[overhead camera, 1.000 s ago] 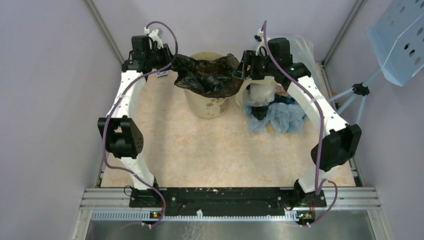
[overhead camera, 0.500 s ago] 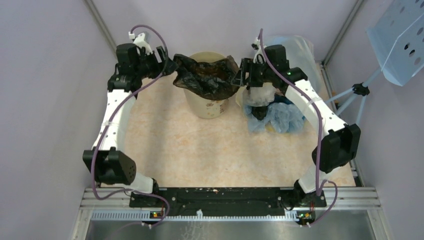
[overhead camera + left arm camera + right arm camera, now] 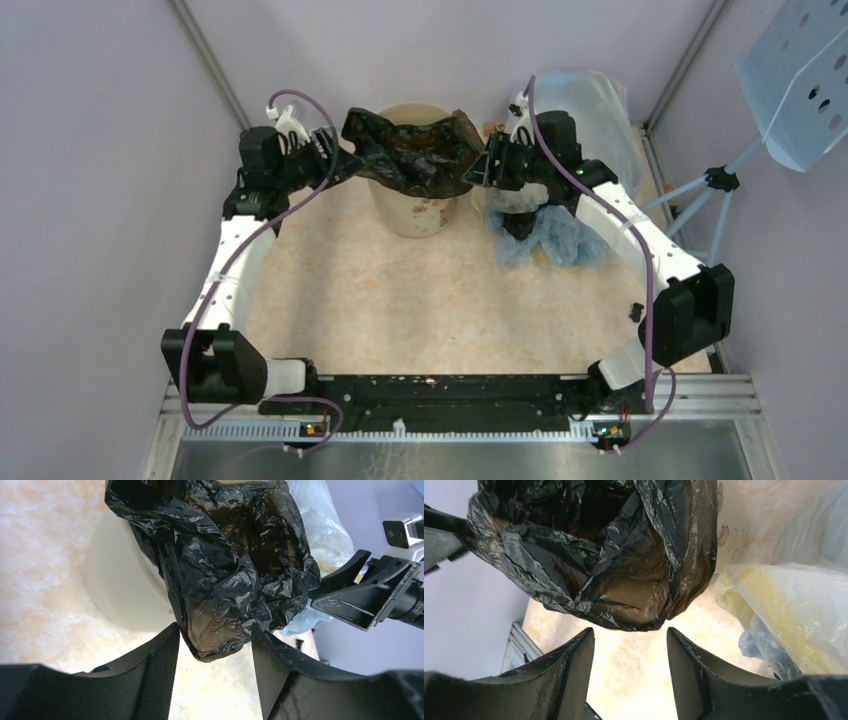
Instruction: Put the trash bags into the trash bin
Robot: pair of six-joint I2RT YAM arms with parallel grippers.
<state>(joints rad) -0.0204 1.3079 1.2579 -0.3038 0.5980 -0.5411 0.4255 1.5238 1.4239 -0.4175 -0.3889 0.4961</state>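
Note:
The cream trash bin (image 3: 412, 208) stands at the back middle of the table. A crumpled black trash bag (image 3: 410, 152) lies spread over its mouth. My left gripper (image 3: 342, 163) is open at the bag's left edge. In the left wrist view the bag's lower fold (image 3: 220, 625) hangs between the spread fingertips of the left gripper (image 3: 215, 632), beside the bin wall (image 3: 115, 580). My right gripper (image 3: 480, 165) is open at the bag's right edge. In the right wrist view the bag (image 3: 624, 575) ends just beyond the right gripper (image 3: 630, 634), ungripped.
A pile of bags lies right of the bin: a blue one (image 3: 565, 235), a whitish one (image 3: 520, 190) and a yellow-white one (image 3: 784, 605). A large translucent sack (image 3: 600, 100) stands behind. A blue perforated panel on a tripod (image 3: 800, 80) stands outside at right.
The left elbow has swung down toward the near edge and the left gripper has risen slightly. The right wrist has lowered slightly. The black bag stays over the bin mouth.

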